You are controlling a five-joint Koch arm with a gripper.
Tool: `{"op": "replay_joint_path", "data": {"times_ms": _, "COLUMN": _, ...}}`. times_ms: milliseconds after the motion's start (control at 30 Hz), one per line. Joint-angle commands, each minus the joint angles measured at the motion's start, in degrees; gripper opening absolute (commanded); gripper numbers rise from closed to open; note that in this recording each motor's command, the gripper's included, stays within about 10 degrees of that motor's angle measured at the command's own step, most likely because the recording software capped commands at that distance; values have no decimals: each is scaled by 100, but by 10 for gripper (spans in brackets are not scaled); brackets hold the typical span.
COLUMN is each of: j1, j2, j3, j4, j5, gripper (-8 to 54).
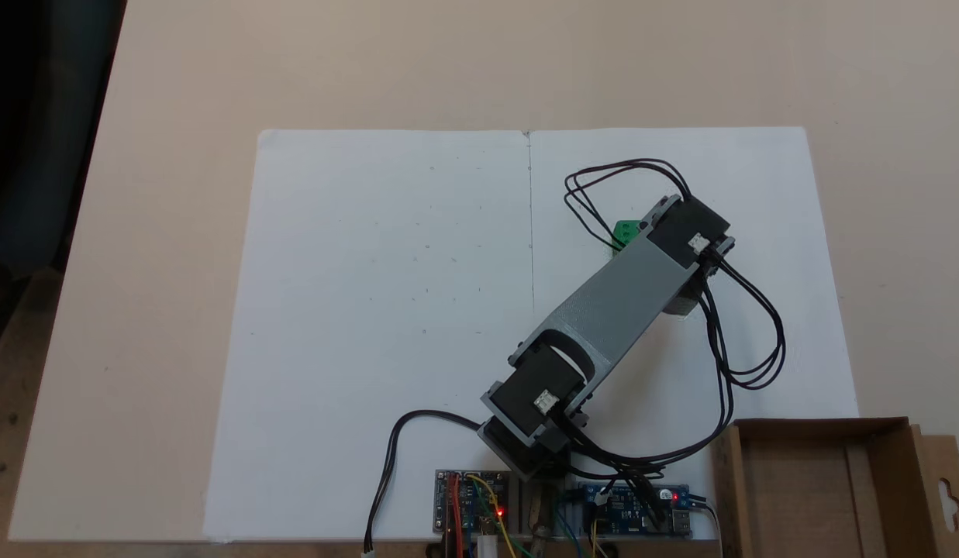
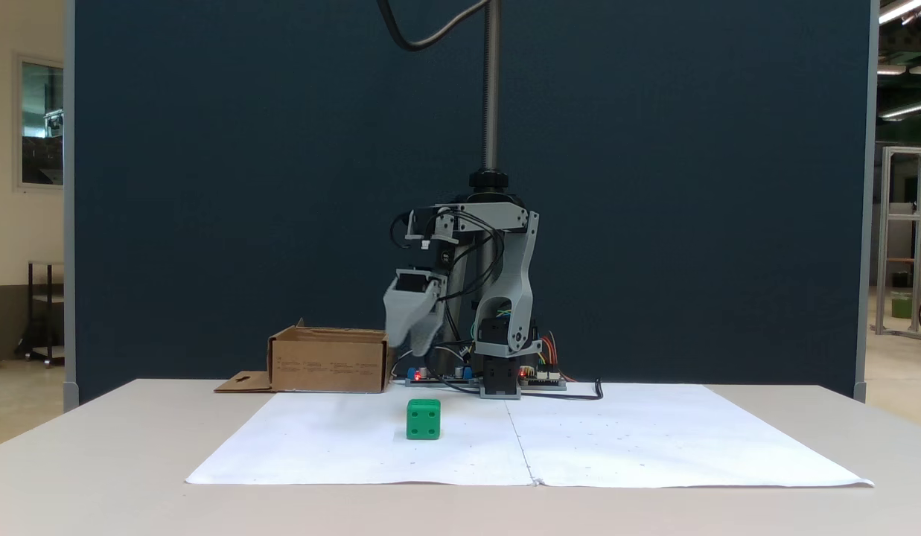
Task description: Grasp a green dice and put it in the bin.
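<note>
The green dice (image 2: 424, 419) is sitting nearest the front camera, flat on the white paper sheet (image 2: 654, 439), a little to the left of the sheet's centre crease in that view and well in from its front edge. The gripper (image 2: 418, 344) is hanging above and behind it, pointing down (I cannot tell whether its fingers are spread or pressed together, since they are overlapping). The bin (image 2: 327, 362) is standing off the sheet's far left corner, well apart from the dice. I'd judge the cube light, rigid and rather slick, so pinching two opposite flat faces squarely looks safest.
</note>
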Motion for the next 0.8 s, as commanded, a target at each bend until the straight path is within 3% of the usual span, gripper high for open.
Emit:
{"op": "replay_joint_path", "data": {"times_ms": 0, "j1": 0, "j2": -62, "j3": -272, "j4": -562, "j5": -686, "gripper": 459}}
{"op": "replay_joint_path", "data": {"times_ms": 433, "j1": -88, "j2": -589, "j3": -264, "j4": -1081, "j5": -1942, "gripper": 471}}
{"op": "replay_joint_path", "data": {"times_ms": 767, "j1": -668, "j2": -325, "j3": 88, "j4": -1099, "j5": -2030, "gripper": 472}}
